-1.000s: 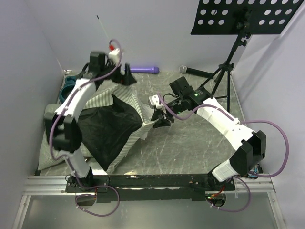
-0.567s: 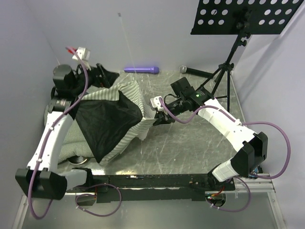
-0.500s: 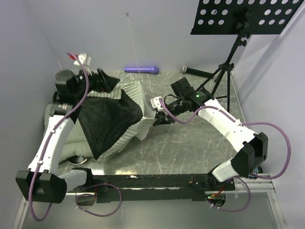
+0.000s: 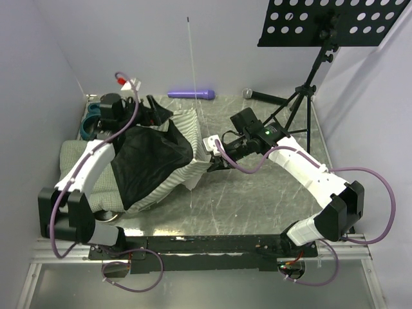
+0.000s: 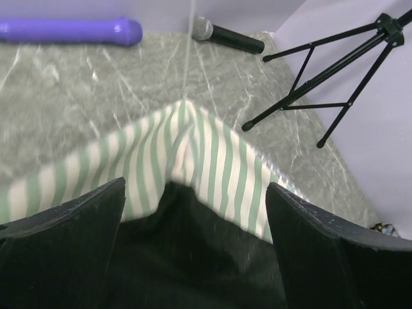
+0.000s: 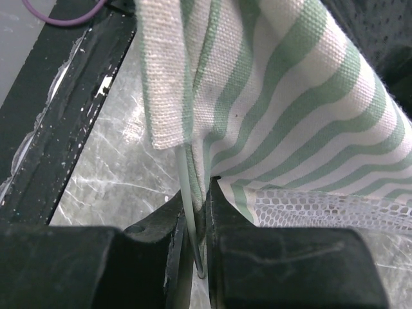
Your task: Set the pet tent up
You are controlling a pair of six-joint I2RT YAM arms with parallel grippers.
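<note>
The pet tent (image 4: 154,161) lies crumpled left of the table's middle, striped fabric outside and black lining up. A thin white pole (image 4: 192,64) rises steeply from its rear corner. My left gripper (image 4: 158,111) is open above the tent's rear edge. In the left wrist view its fingers (image 5: 64,219) stand wide apart over the striped fabric (image 5: 199,148) and black lining (image 5: 193,257). My right gripper (image 4: 215,162) is shut on the tent's right corner. In the right wrist view (image 6: 201,219) the jaws pinch the fabric hem (image 6: 290,109) and a thin pole (image 6: 188,193), beside white mesh (image 6: 322,209).
A green-checked cushion (image 4: 71,161) lies under the tent's left side. A purple cylinder (image 4: 190,94) and a microphone (image 4: 257,96) lie at the back. A music stand (image 4: 335,26) on a tripod (image 4: 302,96) stands back right. A teal object (image 4: 90,119) sits back left.
My left arm swung out left, then back right to the tent's rear edge. The white pole's tip swept rightward and stands more upright. The right gripper closed on the tent's right corner.
</note>
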